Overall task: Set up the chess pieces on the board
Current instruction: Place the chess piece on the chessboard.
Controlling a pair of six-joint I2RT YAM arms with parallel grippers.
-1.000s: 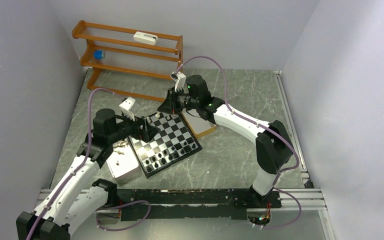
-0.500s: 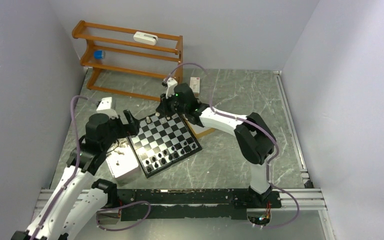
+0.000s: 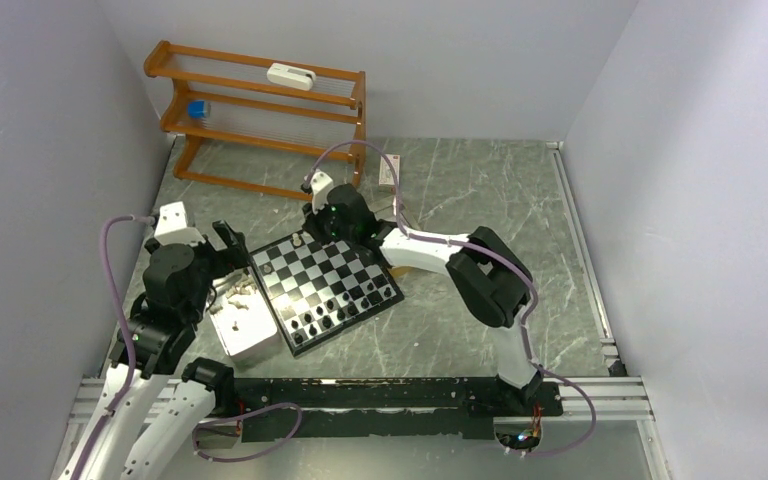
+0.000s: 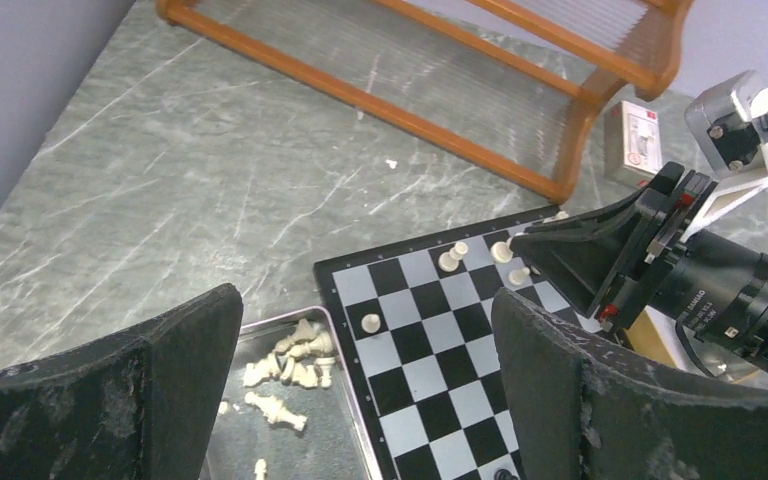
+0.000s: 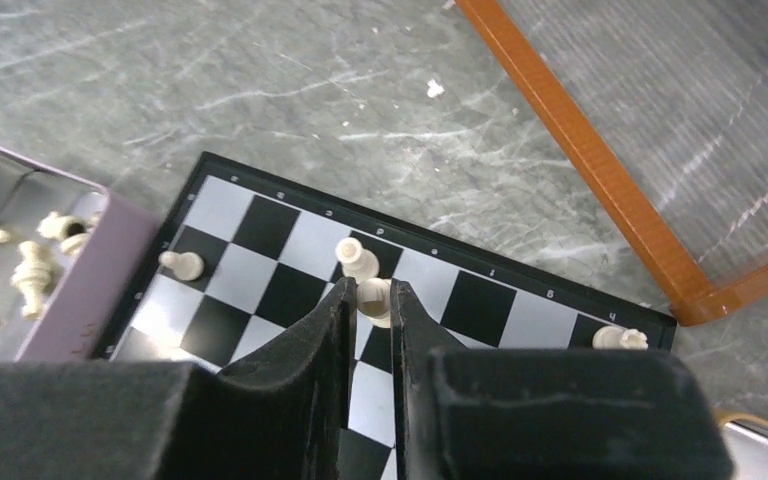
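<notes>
The board lies tilted between the arms, with black chess pieces on its near rows. A few white ones stand at its far end. My right gripper is low over the middle of the far edge, shut on a white chess piece that stands beside another white piece. In the top view the right gripper sits at the middle of the board's far edge. My left gripper hangs open and holds nothing, above the tray's edge and the board's left side. More white pieces lie loose in the metal tray.
A wooden rack stands at the back left, close behind the board. A small card box lies near its right end. A tan box sits against the board's right side under the right arm. The metal tray touches the board's left edge.
My left arm has drawn back leftwards off the board, still open. The right gripper has moved left and down to the middle of the board's far edge with the white piece between its fingers.
</notes>
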